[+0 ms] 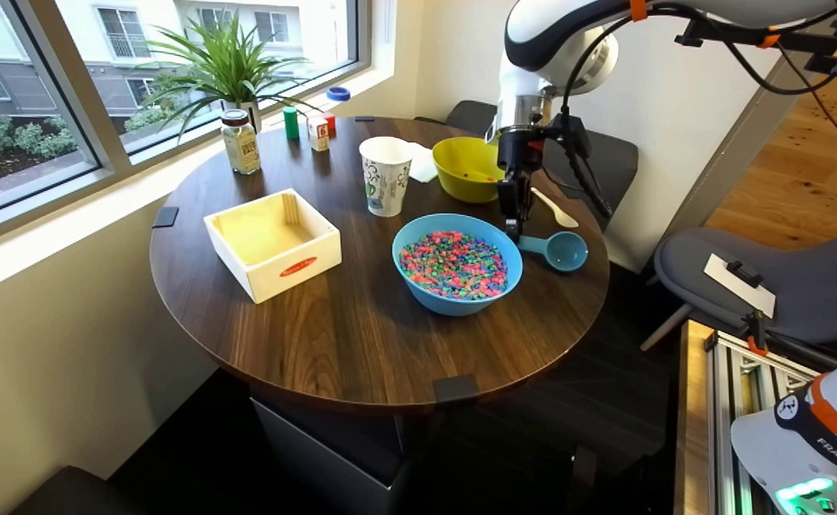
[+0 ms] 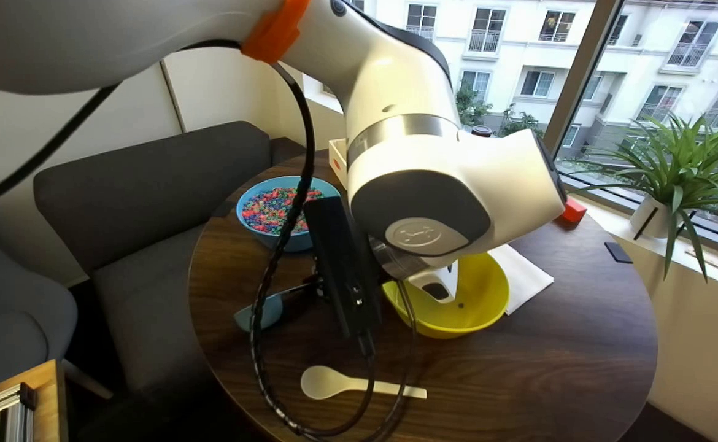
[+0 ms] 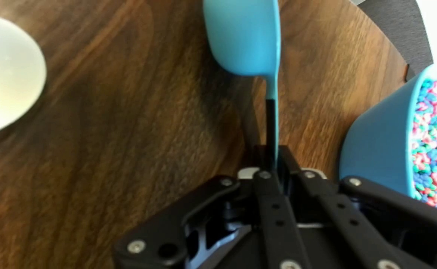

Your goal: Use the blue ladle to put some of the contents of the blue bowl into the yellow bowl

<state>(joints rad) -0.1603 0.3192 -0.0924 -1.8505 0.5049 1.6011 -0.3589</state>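
Observation:
My gripper (image 1: pixel 514 230) is shut on the handle of the blue ladle (image 1: pixel 566 252), also seen in the wrist view (image 3: pixel 244 33) and an exterior view (image 2: pixel 271 311). The ladle rests on the table, beside the blue bowl (image 1: pixel 454 306); no bits show in its cup. The contents (image 1: pixel 454 265), tiny pink, blue and green bits, fill much of the blue bowl. Its side shows at the right of the wrist view (image 3: pixel 371 145). The yellow bowl (image 1: pixel 454 179) stands behind the gripper, with a few small bits inside; the arm partly hides it in an exterior view (image 2: pixel 485 294).
A pale spoon (image 1: pixel 556 209) lies near the table edge and at the left of the wrist view (image 3: pixel 5 74). A paper cup (image 1: pixel 385 179), white napkin (image 1: pixel 423 163), wooden tray (image 1: pixel 297 261), jar (image 1: pixel 241 146) and small containers (image 1: pixel 318 134) also stand on the round table (image 1: pixel 333 336).

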